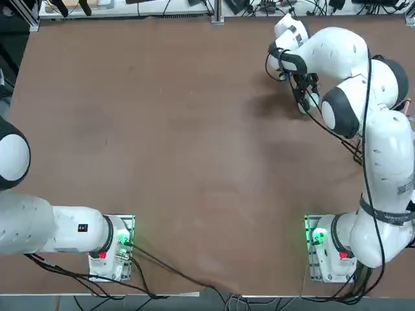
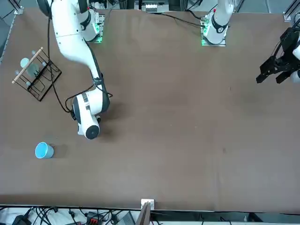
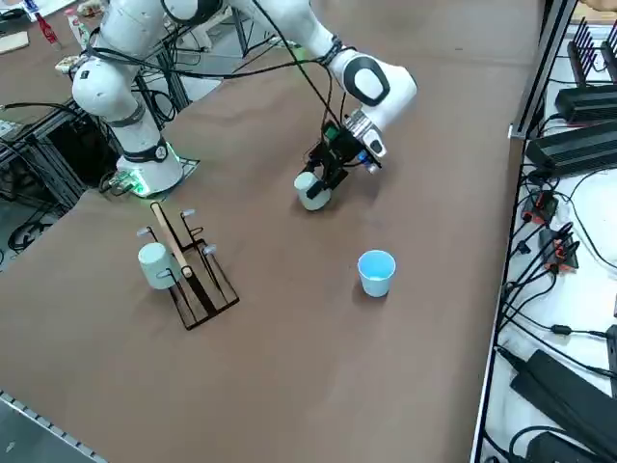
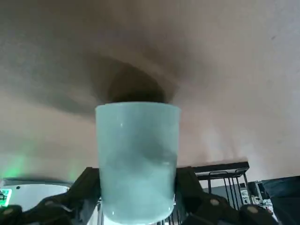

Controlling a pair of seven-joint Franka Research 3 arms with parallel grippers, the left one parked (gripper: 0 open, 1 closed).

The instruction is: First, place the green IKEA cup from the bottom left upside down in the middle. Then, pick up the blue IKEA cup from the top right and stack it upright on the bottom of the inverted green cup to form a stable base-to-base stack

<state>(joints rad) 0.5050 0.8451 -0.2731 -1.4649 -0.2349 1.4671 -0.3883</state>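
Observation:
The green cup [image 4: 137, 159] is a pale mint tumbler sitting between my right gripper's [image 4: 138, 185] two fingers, which press on its sides near its base. Its rim points away from the gripper, toward the table. In the right side view the gripper [image 3: 326, 177] hangs low over the table's far right part with the green cup [image 3: 311, 191] tilted just above the surface; I cannot tell whether they touch. The blue cup [image 3: 376, 271] stands upright, mouth up, a short way from it, also seen in the front view [image 2: 44, 150]. In the top view the gripper [image 1: 305, 97] is mostly hidden under the arm.
A black wire rack [image 3: 198, 285] with a wooden bar stands near the right arm's base, and another pale mint cup [image 3: 154, 265] hangs on it. The rack [image 2: 40, 79] is at the table's edge. Cables and equipment lie past the table's far edge.

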